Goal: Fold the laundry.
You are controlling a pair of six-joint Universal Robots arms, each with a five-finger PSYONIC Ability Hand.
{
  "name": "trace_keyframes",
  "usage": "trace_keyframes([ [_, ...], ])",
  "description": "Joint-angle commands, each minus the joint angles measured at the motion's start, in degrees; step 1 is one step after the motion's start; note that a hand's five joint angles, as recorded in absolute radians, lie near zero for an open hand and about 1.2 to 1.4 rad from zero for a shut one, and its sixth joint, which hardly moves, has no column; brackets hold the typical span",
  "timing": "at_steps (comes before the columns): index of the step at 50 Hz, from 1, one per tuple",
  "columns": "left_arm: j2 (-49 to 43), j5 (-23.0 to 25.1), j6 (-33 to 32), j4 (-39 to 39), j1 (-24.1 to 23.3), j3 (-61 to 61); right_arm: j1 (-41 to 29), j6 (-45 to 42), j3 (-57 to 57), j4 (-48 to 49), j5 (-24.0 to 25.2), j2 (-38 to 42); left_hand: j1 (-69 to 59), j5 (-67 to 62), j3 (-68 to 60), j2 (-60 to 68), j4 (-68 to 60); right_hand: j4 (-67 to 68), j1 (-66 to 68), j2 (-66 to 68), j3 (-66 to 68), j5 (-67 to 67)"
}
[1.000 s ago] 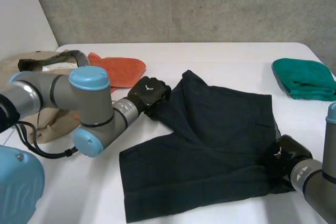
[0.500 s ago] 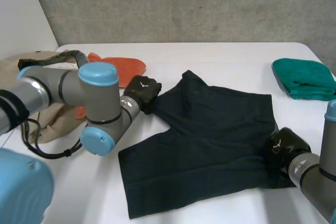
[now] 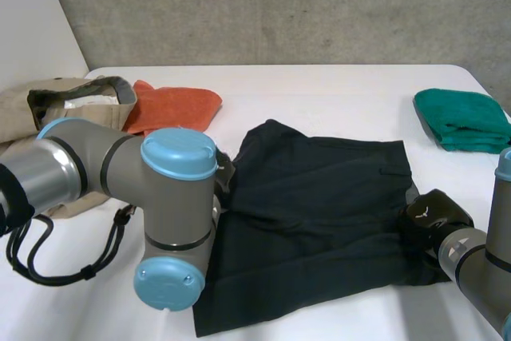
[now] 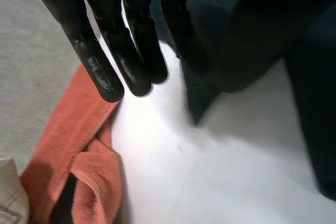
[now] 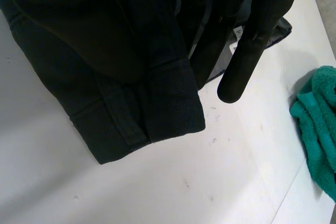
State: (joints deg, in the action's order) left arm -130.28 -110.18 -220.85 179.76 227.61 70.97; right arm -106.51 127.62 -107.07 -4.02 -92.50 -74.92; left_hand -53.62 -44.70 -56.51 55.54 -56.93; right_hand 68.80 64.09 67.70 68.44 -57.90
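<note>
"Where are the shorts?"

"The dark shorts (image 3: 319, 213) lie spread out in the middle of the white counter (image 3: 319, 89). An orange towel (image 3: 180, 105) sits off to the left and a green towel (image 3: 463, 117) off to the right. Both are apart from the shorts."

"What is the right hand doing?"

"The right hand (image 3: 431, 217) is at the right edge of the shorts, close to the near corner. It pinches the cloth there, with a finger poking out straight. The hem hangs down from it."

"And the left hand?"

"The left hand (image 4: 102, 61) is by the far left corner, near the orange towel. Dark cloth rises up next to it, but I can't tell if it has hold of it."

"So which step is this?"

"I think it is the start. The shorts are not folded in half yet."

"What comes next?"

"I think both hands need a good hold. Then they should lift together and lay one half over the other, so the edges meet. Going slowly should stop the cloth bunching up."
</note>
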Motion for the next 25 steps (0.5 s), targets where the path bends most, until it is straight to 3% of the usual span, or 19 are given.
trace_keyframes([
  [1,0.81,0.93,3.23,3.93,0.99,-0.4,0.08,0.0,-0.24,-0.02,-0.05,-0.31,41.22,42.3,44.11,-43.14,44.53,11.2,15.91,12.3,11.56,-12.1],
  [11,15.22,3.56,14.38,-2.65,1.34,11.28,0.08,0.0,-0.15,0.33,-0.13,-0.58,35.85,36.92,38.73,-37.76,39.15,11.2,15.91,12.3,11.56,-12.1],
  [15,20.41,7.95,22.29,-9.85,0.91,16.64,0.16,0.0,-0.15,0.42,-0.04,-0.58,35.51,36.58,38.39,-37.42,38.81,11.2,15.91,12.3,11.56,-12.1],
  [19,24.01,15.5,30.72,-18.19,0.47,20.86,0.16,0.0,-0.15,0.42,-0.13,-0.66,34.66,35.74,37.55,-36.58,37.97,11.2,15.91,12.3,11.56,-12.1],
  [25,24.46,21.23,34.87,-21.82,-0.15,23.59,0.08,0.0,-0.24,0.33,-0.22,-1.19,32.14,33.22,35.03,-34.06,35.45,11.2,15.91,12.3,11.56,-12.1],
])
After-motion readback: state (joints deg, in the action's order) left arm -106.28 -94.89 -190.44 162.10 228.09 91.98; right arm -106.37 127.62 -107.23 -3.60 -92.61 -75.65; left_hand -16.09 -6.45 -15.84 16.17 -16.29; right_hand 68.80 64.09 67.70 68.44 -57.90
